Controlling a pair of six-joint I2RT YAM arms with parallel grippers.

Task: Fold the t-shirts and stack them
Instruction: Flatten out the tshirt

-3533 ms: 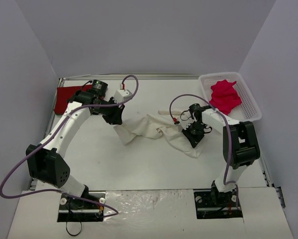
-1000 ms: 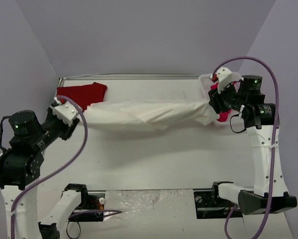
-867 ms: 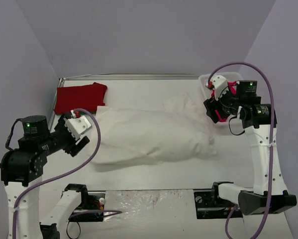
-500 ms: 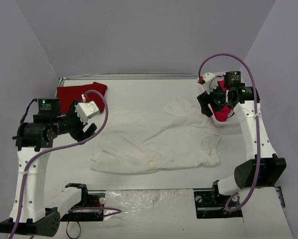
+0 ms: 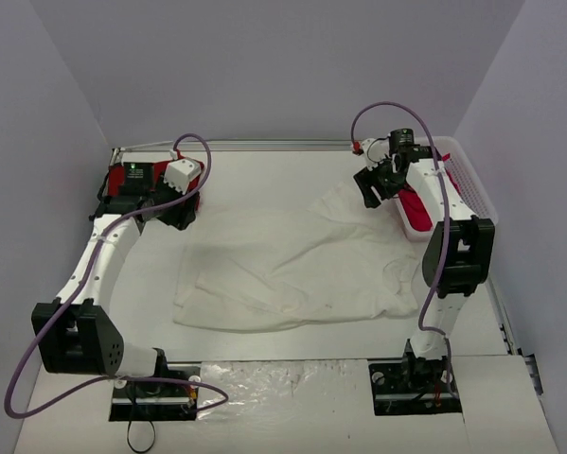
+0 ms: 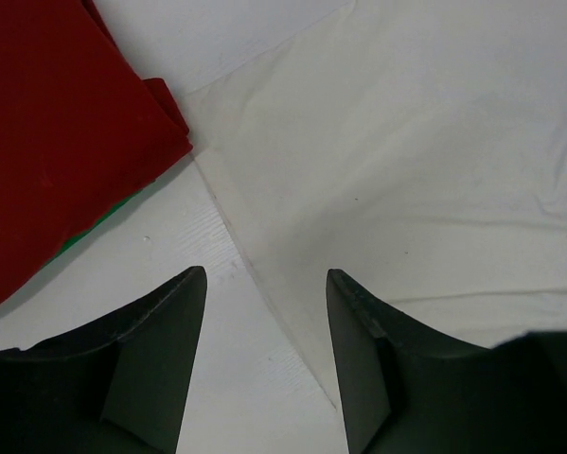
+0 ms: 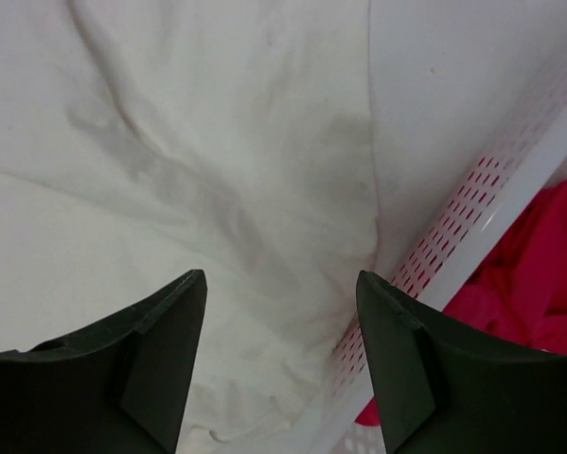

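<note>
Both arms have been moving over the far part of the table [image 5: 264, 170] since half a second ago. The cream shirt [image 5: 297, 270], which was bunched between the grippers 3.5 s ago and stretched in the air 1.0 s ago, is now seen released and spread across the middle of the table, with wrinkles and its near edge uneven.

The left gripper [image 6: 264, 274] is held over the shirt's far left corner. Its fingers [image 6: 160, 359] are set apart and nothing is gripped between them; bare table and the cloth's edge are seen in the gap. The red shirt [image 6: 56, 123] is laid just beside that corner, at the table's far left, with a thin green strip [image 6: 84, 234] shown under its edge.

The right gripper [image 7: 280, 275] is held over the cream shirt's far right part, also spread and holding nothing. Beside it, the cloth is pressed against the wall of the basket [image 7: 453, 227]. The pink shirt [image 7: 539, 255] is seen heaped inside the basket.
</note>
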